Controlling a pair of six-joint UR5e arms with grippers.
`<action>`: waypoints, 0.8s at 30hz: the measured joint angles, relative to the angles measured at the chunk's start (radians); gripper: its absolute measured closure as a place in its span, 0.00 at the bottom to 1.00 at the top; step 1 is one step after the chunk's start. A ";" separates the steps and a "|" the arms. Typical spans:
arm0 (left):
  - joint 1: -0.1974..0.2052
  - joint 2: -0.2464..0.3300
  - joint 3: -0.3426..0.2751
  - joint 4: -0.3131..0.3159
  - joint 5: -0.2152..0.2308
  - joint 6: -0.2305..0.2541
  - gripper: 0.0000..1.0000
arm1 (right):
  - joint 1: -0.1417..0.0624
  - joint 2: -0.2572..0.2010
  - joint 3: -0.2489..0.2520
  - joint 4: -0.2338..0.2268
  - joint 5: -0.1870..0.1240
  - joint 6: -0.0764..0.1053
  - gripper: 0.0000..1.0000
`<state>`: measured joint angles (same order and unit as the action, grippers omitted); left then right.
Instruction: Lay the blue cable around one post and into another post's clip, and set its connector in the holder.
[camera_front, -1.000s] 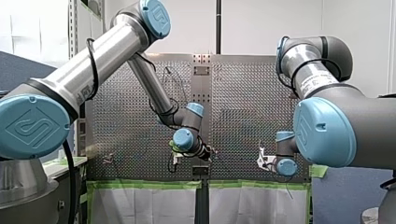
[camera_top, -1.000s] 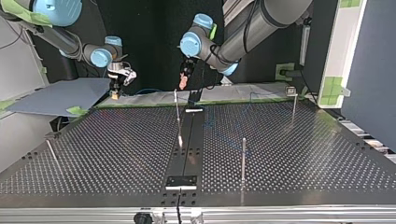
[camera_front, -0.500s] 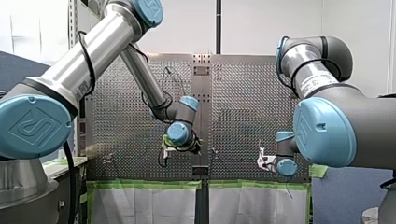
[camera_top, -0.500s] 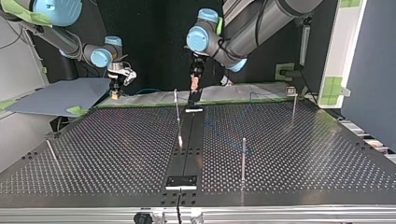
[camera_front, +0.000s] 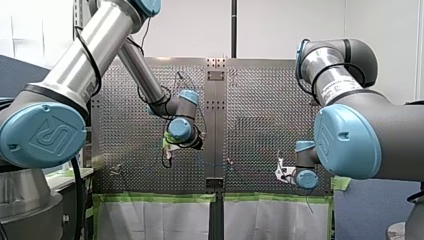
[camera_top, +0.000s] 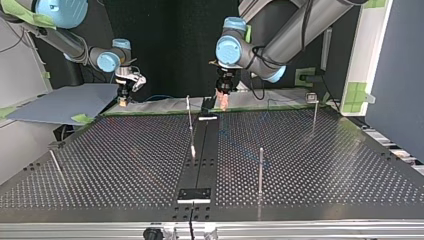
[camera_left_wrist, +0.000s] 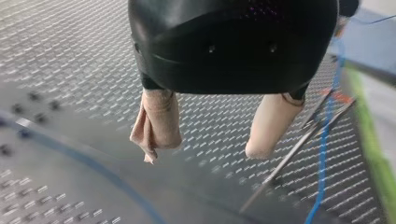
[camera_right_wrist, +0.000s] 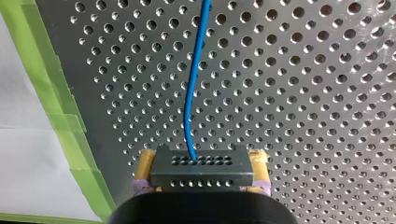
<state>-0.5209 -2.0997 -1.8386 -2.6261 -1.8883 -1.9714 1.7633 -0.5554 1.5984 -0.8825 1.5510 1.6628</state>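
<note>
At the table (camera_top: 100, 165), four posts (camera_top: 260, 170), one blue cable (camera_right_wrist: 193, 88), one connector (camera_right_wrist: 201, 167).

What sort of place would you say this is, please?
Probably a robotics lab bench: my left arm and my right arm share a perforated table with metal posts, edged in green tape.

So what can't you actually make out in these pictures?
Cable's route: in the right wrist view the blue cable runs out of frame ahead of the connector in my right gripper; in the top view it is too faint to trace.
Clips: top view, too small on the posts.
Left wrist view: post beside my left gripper is blurred.
</note>
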 joint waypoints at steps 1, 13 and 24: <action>0.008 0.008 0.000 -0.003 -0.006 -0.008 0.00 | 0.000 0.000 0.000 0.000 0.000 0.000 0.98; 0.046 0.115 0.000 -0.064 -0.042 -0.115 0.00 | -0.001 0.002 0.000 0.000 -0.005 0.008 0.98; 0.047 0.212 0.000 -0.091 -0.028 -0.212 0.00 | -0.002 0.004 0.000 0.002 -0.008 0.008 0.98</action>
<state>-0.4744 -1.8877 -1.8389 -2.7172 -1.9165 -2.1834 1.7618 -0.5518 1.5988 -0.8807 1.5433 1.6708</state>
